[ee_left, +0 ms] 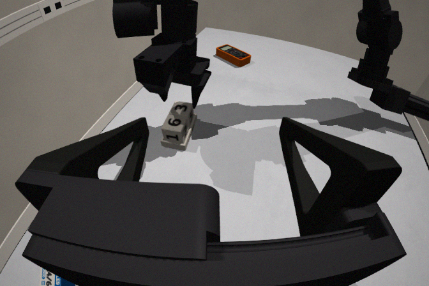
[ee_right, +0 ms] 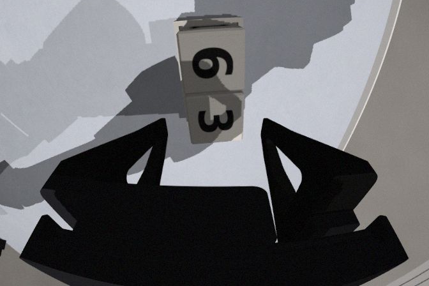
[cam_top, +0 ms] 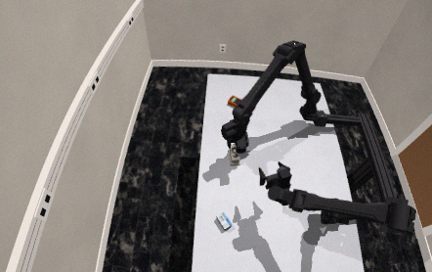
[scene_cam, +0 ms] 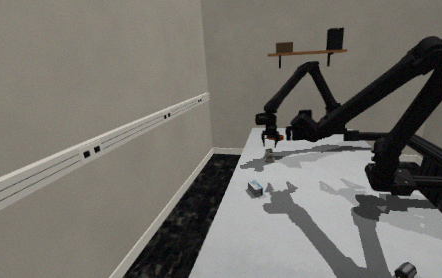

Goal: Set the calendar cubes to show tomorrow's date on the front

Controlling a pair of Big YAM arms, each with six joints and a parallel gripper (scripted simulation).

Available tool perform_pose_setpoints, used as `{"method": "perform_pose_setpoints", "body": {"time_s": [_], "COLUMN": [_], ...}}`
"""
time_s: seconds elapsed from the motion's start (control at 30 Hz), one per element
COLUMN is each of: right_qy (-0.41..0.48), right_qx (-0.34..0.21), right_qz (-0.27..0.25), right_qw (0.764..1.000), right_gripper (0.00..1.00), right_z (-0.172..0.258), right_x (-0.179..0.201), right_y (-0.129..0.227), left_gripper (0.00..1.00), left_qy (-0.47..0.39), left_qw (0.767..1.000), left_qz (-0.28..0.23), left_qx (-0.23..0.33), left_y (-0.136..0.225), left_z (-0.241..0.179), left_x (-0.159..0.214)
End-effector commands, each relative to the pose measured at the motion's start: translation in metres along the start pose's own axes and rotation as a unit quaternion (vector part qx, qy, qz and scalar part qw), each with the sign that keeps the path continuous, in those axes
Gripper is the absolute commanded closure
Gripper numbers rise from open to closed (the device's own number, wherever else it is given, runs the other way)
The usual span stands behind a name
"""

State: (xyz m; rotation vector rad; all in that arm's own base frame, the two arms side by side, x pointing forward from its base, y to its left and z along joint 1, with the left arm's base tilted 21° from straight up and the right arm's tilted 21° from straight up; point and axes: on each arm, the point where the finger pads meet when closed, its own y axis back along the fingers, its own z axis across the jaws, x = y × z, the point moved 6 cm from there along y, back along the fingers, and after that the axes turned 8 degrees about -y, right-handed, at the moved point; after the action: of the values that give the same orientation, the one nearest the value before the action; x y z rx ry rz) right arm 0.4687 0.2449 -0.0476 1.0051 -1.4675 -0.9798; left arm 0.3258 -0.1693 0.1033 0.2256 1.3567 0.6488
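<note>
orange multimeter [cam_top: 234, 101] [scene_cam: 275, 137] [ee_left: 233, 55], black digits on off-white cubes [ee_left: 175, 123] [ee_right: 214, 78]
</note>
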Motion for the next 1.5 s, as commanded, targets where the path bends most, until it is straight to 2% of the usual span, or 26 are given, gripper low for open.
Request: {"method": "perform_pose_setpoints", "body": {"time_s": [0.0,0.07,0.27,0.47,0.5,0.6,0.97,1.03,1.07,1.3,1.47], "right_qy": [0.026,0.018,0.023,0.021,0.022,0.029,0.029,0.029,0.029,0.022,0.022], "right_qx": [-0.031,-0.027,-0.025,-0.020,-0.019,-0.029,-0.033,-0.033,-0.033,-0.009,-0.008], "right_qz": [0.026,0.023,0.024,0.020,0.019,0.026,0.028,0.028,0.028,0.011,0.012], "right_qw": [0.999,0.999,0.999,0.999,0.999,0.999,0.999,0.999,0.999,1.000,1.000], "right_gripper": [0.30,0.30,0.30,0.33,0.35,0.42,0.65,0.65,0.60,0.60,0.60], "right_z": [-0.016,-0.020,-0.020,-0.030,-0.025,-0.008,-0.007,-0.007,-0.007,-0.020,-0.021], "right_x": [0.007,0.005,0.006,0.008,0.006,0.002,0.004,0.004,0.005,-0.005,-0.006], "right_y": [-0.011,-0.012,-0.047,-0.043,-0.038,-0.054,-0.055,-0.055,-0.055,0.012,0.027], "left_gripper": [0.00,0.00,0.00,0.00,0.00,0.00,0.00,0.00,0.00,0.00,0.00], "left_qy": [-0.014,-0.014,-0.014,-0.014,-0.014,-0.014,-0.014,-0.014,-0.014,-0.006,0.004], "left_qw": [1.000,1.000,1.000,1.000,1.000,1.000,1.000,1.000,1.000,0.999,0.999], "left_qz": [-0.011,-0.011,-0.011,-0.011,-0.011,-0.011,-0.011,-0.011,-0.011,-0.006,0.000], "left_qx": [-0.009,-0.009,-0.009,-0.009,-0.009,-0.009,-0.009,-0.009,-0.009,-0.038,-0.054], "left_y": [0.001,0.001,0.001,0.001,0.001,0.001,0.001,0.001,0.001,-0.011,-0.017], "left_z": [0.009,0.009,0.009,0.009,0.009,0.009,0.009,0.009,0.009,0.030,0.039], "left_x": [-0.011,-0.011,-0.011,-0.011,-0.011,-0.011,-0.011,-0.011,-0.011,-0.016,-0.013]}}
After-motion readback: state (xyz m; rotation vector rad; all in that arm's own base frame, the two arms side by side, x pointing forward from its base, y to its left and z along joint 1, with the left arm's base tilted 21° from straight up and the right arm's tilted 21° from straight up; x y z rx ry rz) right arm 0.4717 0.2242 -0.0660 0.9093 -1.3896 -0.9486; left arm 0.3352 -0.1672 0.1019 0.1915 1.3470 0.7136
